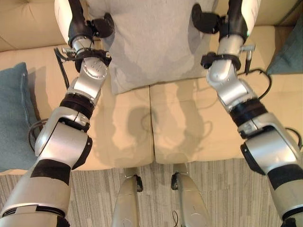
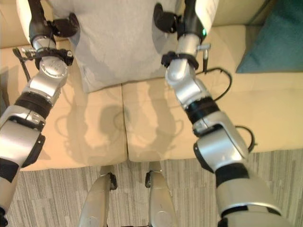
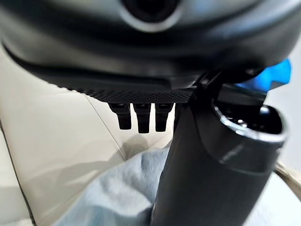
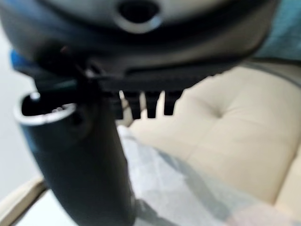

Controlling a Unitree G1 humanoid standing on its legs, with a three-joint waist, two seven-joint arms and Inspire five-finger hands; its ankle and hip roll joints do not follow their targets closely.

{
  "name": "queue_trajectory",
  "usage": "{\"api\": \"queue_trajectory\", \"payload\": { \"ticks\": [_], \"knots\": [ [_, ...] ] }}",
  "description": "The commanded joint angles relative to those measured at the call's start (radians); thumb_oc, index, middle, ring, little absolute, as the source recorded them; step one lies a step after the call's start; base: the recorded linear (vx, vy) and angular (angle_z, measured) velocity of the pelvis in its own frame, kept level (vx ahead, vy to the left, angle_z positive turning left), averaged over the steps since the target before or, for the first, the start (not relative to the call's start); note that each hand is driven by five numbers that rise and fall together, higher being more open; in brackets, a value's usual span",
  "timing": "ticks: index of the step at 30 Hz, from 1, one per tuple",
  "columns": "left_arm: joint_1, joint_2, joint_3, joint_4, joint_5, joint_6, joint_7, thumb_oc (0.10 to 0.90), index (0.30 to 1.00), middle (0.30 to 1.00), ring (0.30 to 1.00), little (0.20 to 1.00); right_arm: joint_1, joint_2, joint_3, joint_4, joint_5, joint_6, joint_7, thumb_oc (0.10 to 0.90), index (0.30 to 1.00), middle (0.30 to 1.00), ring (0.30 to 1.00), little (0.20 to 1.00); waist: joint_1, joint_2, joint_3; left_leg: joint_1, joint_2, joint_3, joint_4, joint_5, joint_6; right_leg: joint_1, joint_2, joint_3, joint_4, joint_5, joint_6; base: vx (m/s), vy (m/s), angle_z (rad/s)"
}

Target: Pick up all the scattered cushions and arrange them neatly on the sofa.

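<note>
Striped grey carpet (image 1: 227, 189) is showing nearest the camera, running along the front edge of a cream sofa (image 1: 189, 127) whose two seat cushions are meeting at a centre seam. Both silver-grey arms are reaching forward over the seat to a pale grey cushion (image 1: 151, 42), which is standing up against the sofa's backrest in the middle, its lower edge resting on the seat. The left hand (image 1: 102, 26) is pressing against the cushion's left edge and the right hand (image 1: 204, 20) against its right edge, so the cushion is sitting between the two. In each wrist view the thumb is lying close against the grey fabric while the fingertips (image 3: 143, 117) are pointing away past it; neither hand is actually gripping the cloth. A teal cushion (image 1: 16, 113) is lying on the seat at the robot's far left, and another teal cushion (image 2: 277, 38) is leaning at the far right.
</note>
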Motion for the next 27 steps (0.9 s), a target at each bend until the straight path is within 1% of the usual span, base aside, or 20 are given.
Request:
{"api": "queue_trajectory", "payload": {
  "ticks": [1,2,3,4,5,7,8,9,10,11,13,15,18,19,20,22,23,25,26,27],
  "knots": [
    [0.020,-0.009,0.064,-0.063,-0.154,-0.204,0.033,0.800,0.900,0.900,0.900,0.900,0.077,-0.033,-0.093,-0.037,-0.071,-0.089,-0.081,0.800,0.900,0.900,0.900,0.900,0.011,0.015,-0.206,0.037,0.006,-0.008,0.001,-0.148,-0.046,0.091,-0.013,0.017,0.031,-0.224,0.068,0.04,-0.013,0.03],
    [0.024,-0.010,0.064,-0.066,-0.154,-0.203,0.032,0.800,0.900,0.900,0.900,0.900,0.084,-0.034,-0.096,-0.043,-0.072,-0.086,-0.080,0.800,0.900,0.900,0.900,0.900,0.013,0.015,-0.207,0.039,0.006,-0.007,0.001,-0.149,-0.046,0.093,-0.013,0.017,0.031,-0.224,0.068,0.06,-0.001,0.05],
    [0.083,0.022,0.106,-0.114,-0.193,-0.209,-0.003,0.800,0.900,0.900,0.900,0.900,0.173,-0.054,-0.174,-0.103,-0.038,-0.114,-0.050,0.800,0.900,0.900,0.900,0.900,0.012,0.019,-0.213,0.062,0.005,-0.005,0.001,-0.159,-0.039,0.114,-0.014,0.018,0.035,-0.236,0.066,0.05,0.005,0.04],
    [0.105,0.021,0.116,-0.120,-0.208,-0.202,-0.023,0.800,0.900,0.900,0.900,0.900,0.226,-0.055,-0.202,-0.123,-0.022,-0.121,-0.032,0.800,0.900,0.900,0.900,0.900,0.013,0.018,-0.218,0.072,0.004,-0.002,0.001,-0.158,-0.036,0.123,-0.014,0.020,0.036,-0.237,0.065,0.10,0.001,0.06],
    [0.162,0.027,0.160,-0.153,-0.230,-0.202,-0.033,0.800,0.900,0.900,0.900,0.900,0.332,-0.046,-0.261,-0.182,-0.007,-0.135,-0.004,0.800,0.900,0.900,0.900,0.900,0.010,0.018,-0.225,0.100,0.003,0.000,0.001,-0.173,-0.032,0.149,-0.011,0.020,0.035,-0.248,0.064,0.04,-0.003,0.04],
    [0.166,0.026,0.160,-0.156,-0.230,-0.201,-0.034,0.800,0.900,0.900,0.900,0.900,0.339,-0.045,-0.264,-0.188,-0.008,-0.133,-0.003,0.800,0.900,0.900,0.900,0.900,0.010,0.018,-0.226,0.099,0.003,0.000,0.001,-0.167,-0.031,0.148,-0.012,0.020,0.034,-0.244,0.064,0.05,-0.003,0.01],
    [0.268,0.018,0.207,-0.229,-0.242,-0.209,-0.051,0.800,0.900,0.900,0.900,0.900,0.464,-0.034,-0.334,-0.253,0.005,-0.147,0.017,0.800,0.900,0.900,0.900,0.900,0.009,0.016,-0.238,0.131,0.004,0.002,0.001,-0.179,-0.026,0.182,-0.010,0.018,0.031,-0.251,0.064,0.11,-0.005,-0.05],
    [0.329,0.012,0.231,-0.270,-0.240,-0.213,-0.056,0.800,0.900,0.900,0.900,0.900,0.536,-0.022,-0.372,-0.288,0.012,-0.159,0.036,0.800,0.900,0.900,0.900,0.900,0.007,0.015,-0.244,0.148,0.005,0.004,0.001,-0.185,-0.024,0.200,-0.011,0.018,0.028,-0.257,0.064,0.20,0.000,-0.08],
    [0.426,0.001,0.270,-0.301,-0.208,-0.209,-0.064,0.800,0.900,0.900,0.900,0.900,0.644,-0.010,-0.433,-0.307,0.038,-0.179,0.083,0.800,0.900,0.900,0.900,0.900,0.003,0.011,-0.257,0.180,0.003,0.005,0.001,-0.198,-0.018,0.229,-0.011,0.020,0.028,-0.270,0.064,0.13,0.005,-0.03],
    [0.437,-0.003,0.269,-0.309,-0.205,-0.206,-0.062,0.800,0.900,0.900,0.900,0.900,0.656,-0.010,-0.436,-0.313,0.039,-0.178,0.086,0.800,0.900,0.900,0.900,0.900,0.004,0.011,-0.261,0.184,0.002,0.006,0.001,-0.199,-0.018,0.234,-0.012,0.021,0.026,-0.271,0.064,0.16,0.019,0.02],
    [0.541,-0.018,0.308,-0.302,-0.184,-0.186,-0.088,0.800,0.900,0.900,0.900,0.900,0.748,-0.005,-0.490,-0.291,0.067,-0.191,0.127,0.800,0.900,0.900,0.900,0.900,0.001,0.007,-0.274,0.238,-0.003,0.009,0.003,-0.215,-0.012,0.286,-0.018,0.022,0.032,-0.289,0.064,0.11,0.021,0.02],
    [0.633,-0.028,0.350,-0.354,-0.184,-0.194,-0.096,0.800,0.900,0.900,0.900,0.900,0.811,-0.011,-0.536,-0.286,0.082,-0.193,0.147,0.800,0.900,0.900,0.900,0.900,0.000,0.002,-0.277,0.264,-0.003,0.008,0.012,-0.227,-0.009,0.310,-0.021,0.022,0.039,-0.298,0.065,0.09,0.013,-0.05],
    [0.802,-0.051,0.399,-0.440,-0.195,-0.197,-0.145,0.800,0.900,0.900,0.900,0.900,0.934,-0.005,-0.591,-0.290,0.104,-0.186,0.214,0.800,0.900,0.900,0.900,0.900,-0.003,-0.002,-0.297,0.298,-0.007,0.010,0.031,-0.249,-0.003,0.345,-0.026,0.022,0.043,-0.305,0.067,0.06,0.030,0.03],
    [0.811,-0.053,0.400,-0.446,-0.196,-0.195,-0.146,0.800,0.900,0.900,0.900,0.900,0.941,-0.005,-0.591,-0.293,0.105,-0.185,0.217,0.800,0.900,0.900,0.900,0.900,-0.003,-0.002,-0.300,0.300,-0.007,0.010,0.033,-0.251,-0.003,0.347,-0.027,0.022,0.042,-0.305,0.068,0.04,0.048,-0.05],
    [0.951,-0.113,0.425,-0.506,-0.285,-0.191,-0.225,0.800,0.900,0.900,0.900,0.900,1.034,0.015,-0.635,-0.298,0.142,-0.176,0.279,0.800,0.900,0.900,0.900,0.900,-0.007,-0.006,-0.310,0.316,-0.010,0.015,0.055,-0.269,0.001,0.368,-0.033,0.022,0.045,-0.308,0.069,0.02,0.056,-0.06],
    [1.093,-0.169,0.441,-0.553,-0.330,-0.168,-0.288,0.800,0.900,0.900,0.900,0.900,1.115,0.043,-0.683,-0.294,0.163,-0.163,0.324,0.800,0.900,0.900,0.900,0.900,-0.009,-0.009,-0.325,0.327,-0.015,0.016,0.076,-0.284,0.007,0.382,-0.038,0.022,0.051,-0.308,0.072,0.05,0.076,0.01],
    [1.154,-0.189,0.430,-0.566,-0.333,-0.155,-0.318,0.800,0.900,0.900,0.900,0.900,1.149,0.062,-0.708,-0.287,0.180,-0.165,0.335,0.800,0.900,0.900,0.900,0.900,-0.010,-0.011,-0.330,0.335,-0.018,0.015,0.081,-0.290,0.011,0.387,-0.040,0.023,0.058,-0.309,0.074,0.07,0.090,-0.02],
    [1.263,-0.215,0.400,-0.578,-0.293,-0.135,-0.368,0.800,0.900,0.900,0.900,0.900,1.222,0.106,-0.752,-0.275,0.207,-0.173,0.361,0.800,0.900,0.900,0.900,0.900,-0.010,-0.010,-0.349,0.364,-0.025,0.012,0.074,-0.300,0.023,0.398,-0.046,0.023,0.087,-0.316,0.079,0.07,0.096,-0.05],
    [1.307,-0.240,0.389,-0.579,-0.301,-0.127,-0.377,0.800,0.900,0.900,0.900,0.900,1.259,0.131,-0.770,-0.263,0.216,-0.172,0.364,0.800,0.900,0.900,0.900,0.900,-0.010,-0.008,-0.352,0.390,-0.026,0.013,0.059,-0.301,0.029,0.398,-0.048,0.023,0.131,-0.325,0.085,-0.01,0.096,0.01],
    [1.335,-0.265,0.376,-0.556,-0.323,-0.119,-0.383,0.800,0.900,0.900,0.900,0.900,1.269,0.157,-0.779,-0.249,0.229,-0.172,0.360,0.800,0.900,0.900,0.900,0.900,-0.010,-0.005,-0.346,0.403,-0.026,0.018,0.038,-0.290,0.037,0.371,-0.048,0.025,0.208,-0.308,0.101,-0.07,0.080,0.01]
  ]
}}
